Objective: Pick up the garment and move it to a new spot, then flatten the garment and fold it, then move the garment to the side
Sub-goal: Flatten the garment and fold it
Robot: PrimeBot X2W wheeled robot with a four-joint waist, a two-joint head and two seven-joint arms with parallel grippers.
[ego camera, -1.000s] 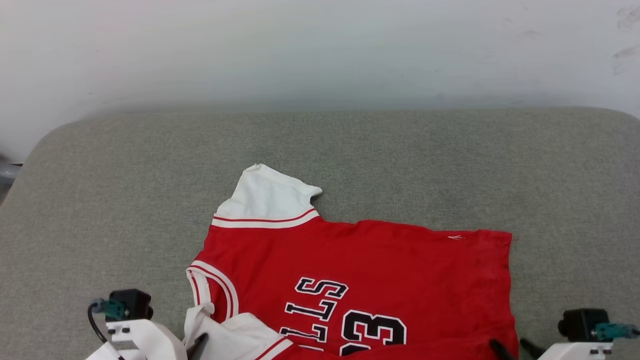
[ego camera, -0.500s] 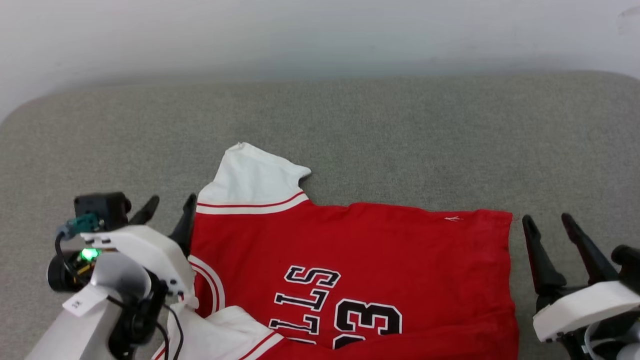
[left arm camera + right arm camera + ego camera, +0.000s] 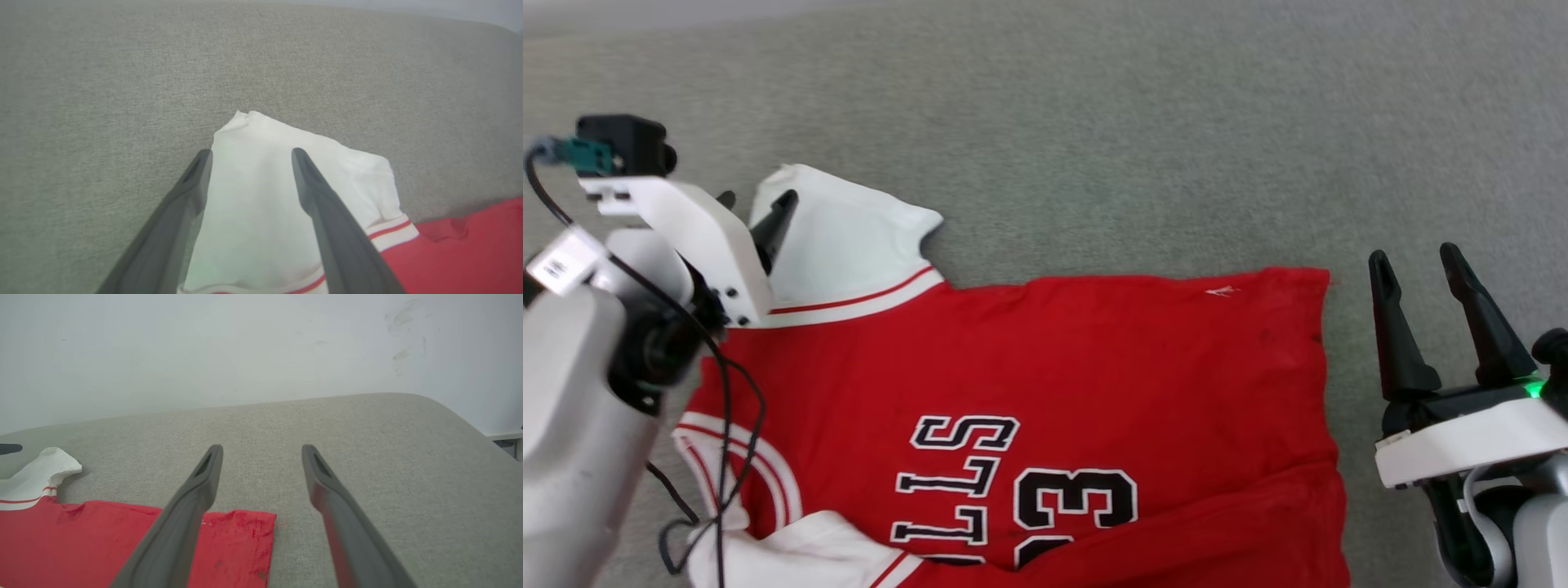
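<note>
Lying front up on the grey upholstered surface, the red jersey T-shirt occupies the near centre. The left gripper, fingers spread, straddles the far white sleeve, possibly touching it. The right gripper, likewise spread and empty, stands just beside the hem.

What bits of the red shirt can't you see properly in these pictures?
- Head view: the shirt runs off the bottom edge, and a fold of it covers part of its letters and number.
- Head view: the left arm covers part of the white sleeve and the shirt's edge beside it.
- Left wrist view: it cannot be told whether the left fingers touch the sleeve or are just above it.
</note>
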